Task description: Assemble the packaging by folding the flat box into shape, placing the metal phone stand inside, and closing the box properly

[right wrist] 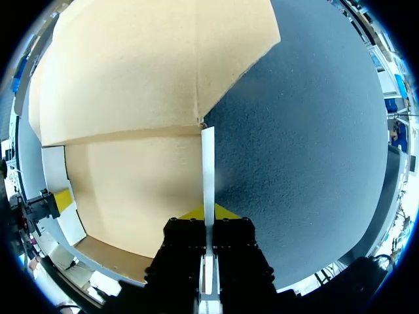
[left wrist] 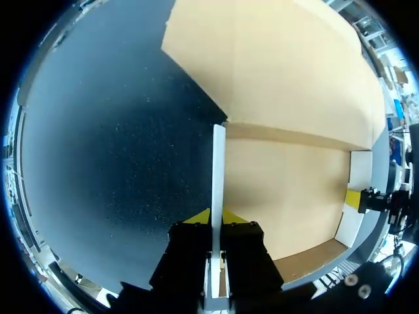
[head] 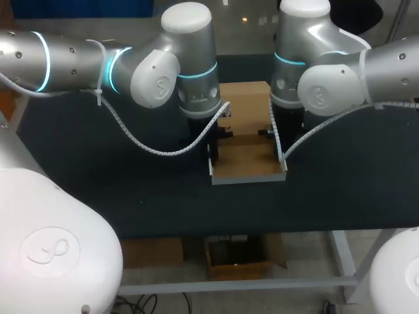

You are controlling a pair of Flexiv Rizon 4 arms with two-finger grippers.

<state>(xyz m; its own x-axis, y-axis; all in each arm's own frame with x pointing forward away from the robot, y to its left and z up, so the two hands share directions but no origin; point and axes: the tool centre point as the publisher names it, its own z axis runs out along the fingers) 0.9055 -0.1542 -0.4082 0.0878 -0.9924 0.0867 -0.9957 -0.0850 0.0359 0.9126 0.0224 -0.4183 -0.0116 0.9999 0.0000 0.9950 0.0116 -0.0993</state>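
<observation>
1. left gripper [left wrist: 216, 219]: pressed together on the left wall [left wrist: 218, 170] of the box, one yellow tip on each face. the hold is on the middle part of the wall's upper edge, and the wall stands upright.
2. box [head: 247, 160]: sits at the middle of the dark table [head: 98, 170], between the two arms. it is half formed: the base is flat on the table and the left, right and near walls are raised. the lid panel [head: 245, 104] stands raised on the far side.
3. handling, as judged: the box is thin card, so light. it is stiff along a panel but gives readily at the creases. it is likely to slide on the table if pushed from one side only, and an edge would crush under a hard squeeze. the soundest hold is on opposite walls at once, low and near the fold.
4. contents: only the bare brown floor of the box shows inside. the phone stand does not appear in any view.
5. right gripper [right wrist: 208, 212]: pinching the right wall [right wrist: 207, 163] from both faces at the middle of its upper edge. this wall is also upright.
</observation>
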